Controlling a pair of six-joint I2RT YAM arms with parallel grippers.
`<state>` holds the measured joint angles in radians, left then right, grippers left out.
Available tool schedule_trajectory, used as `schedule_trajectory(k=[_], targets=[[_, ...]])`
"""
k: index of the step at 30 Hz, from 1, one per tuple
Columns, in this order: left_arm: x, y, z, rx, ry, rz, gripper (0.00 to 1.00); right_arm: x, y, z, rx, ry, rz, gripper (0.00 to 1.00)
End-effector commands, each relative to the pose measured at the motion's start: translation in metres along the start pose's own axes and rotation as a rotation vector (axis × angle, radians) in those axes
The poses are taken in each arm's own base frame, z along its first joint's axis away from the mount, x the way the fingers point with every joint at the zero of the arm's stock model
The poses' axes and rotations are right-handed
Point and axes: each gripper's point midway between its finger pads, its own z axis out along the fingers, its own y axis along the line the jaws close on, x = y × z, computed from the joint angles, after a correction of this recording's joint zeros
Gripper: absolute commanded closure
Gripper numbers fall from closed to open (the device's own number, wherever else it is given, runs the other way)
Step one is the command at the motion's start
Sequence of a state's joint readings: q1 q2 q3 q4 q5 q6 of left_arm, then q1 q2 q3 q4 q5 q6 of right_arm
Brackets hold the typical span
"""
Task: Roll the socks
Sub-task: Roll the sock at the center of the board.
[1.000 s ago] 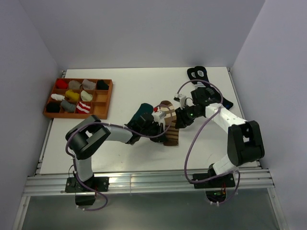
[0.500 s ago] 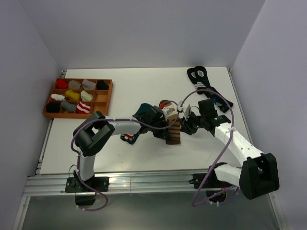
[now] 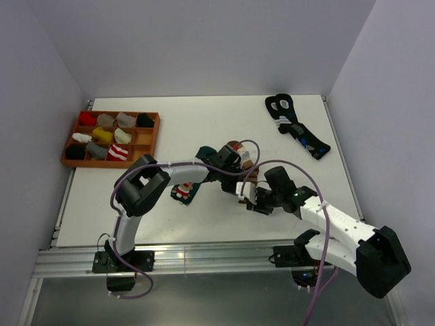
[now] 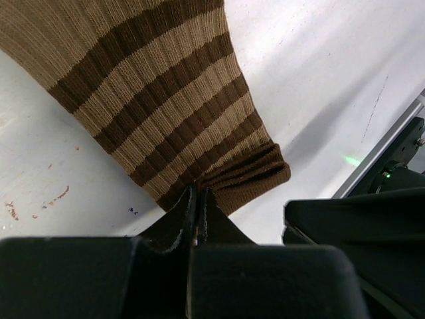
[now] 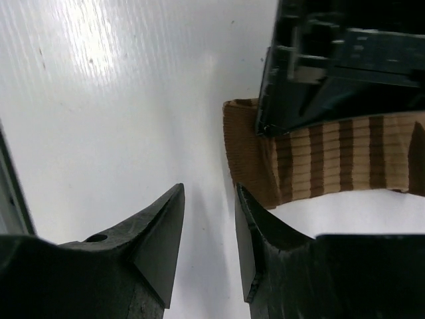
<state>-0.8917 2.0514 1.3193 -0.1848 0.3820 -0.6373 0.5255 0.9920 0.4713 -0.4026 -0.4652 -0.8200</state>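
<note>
The brown striped sock (image 4: 153,86) lies flat on the white table (image 3: 204,122), near its middle, and the left gripper (image 4: 197,196) is clenched on the edge of its plain brown cuff. The right gripper (image 5: 209,212) hovers just beside this cuff with jaws apart and nothing between them. The left gripper's black body sits over the sock and covers part of it. One dark green sock (image 3: 183,192) lies to the left, by the left forearm, apart from the striped one. Two black socks (image 3: 297,124) lie at the far right corner, close together. One wooden tray (image 3: 151,139) stands far left with ten rolled socks (image 3: 102,135) – as far as I can count.
</note>
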Motion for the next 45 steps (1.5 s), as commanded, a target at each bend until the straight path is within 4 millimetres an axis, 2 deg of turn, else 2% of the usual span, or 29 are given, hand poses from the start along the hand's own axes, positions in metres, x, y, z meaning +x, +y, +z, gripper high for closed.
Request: schedule_trajectory(k=[1,8,11,32,35,36,39,45], targets=[[0.007,0.003,0.005,-0.023,0.047,-0.015,1.00,-0.002,-0.018,0.005,0.073,0.000,-0.117,0.55],[0.012,0.005,0.006,-0.024,0.069,-0.016,1.00,0.008,-0.028,0.017,0.096,0.037,-0.177,0.55],[0.015,0.006,0.006,-0.021,0.076,-0.016,1.00,0.005,-0.031,0.017,0.118,0.019,-0.204,0.54],[0.012,0.004,0.004,-0.013,0.084,-0.003,1.00,0.017,-0.032,0.033,0.078,0.106,-0.230,0.47],[0.011,0.006,0.002,-0.007,0.086,-0.016,1.00,0.016,-0.033,0.035,0.073,0.110,-0.206,0.56],[0.010,0.007,0.001,-0.004,0.087,-0.027,1.00,0.014,-0.034,0.035,0.075,0.108,-0.201,0.68],[0.008,0.008,-0.001,0.009,0.090,-0.049,1.00,0.017,-0.027,0.036,0.028,0.135,-0.150,0.76],[0.001,0.009,-0.013,0.010,0.092,-0.116,1.00,0.013,-0.018,0.038,-0.055,0.144,-0.095,0.82]])
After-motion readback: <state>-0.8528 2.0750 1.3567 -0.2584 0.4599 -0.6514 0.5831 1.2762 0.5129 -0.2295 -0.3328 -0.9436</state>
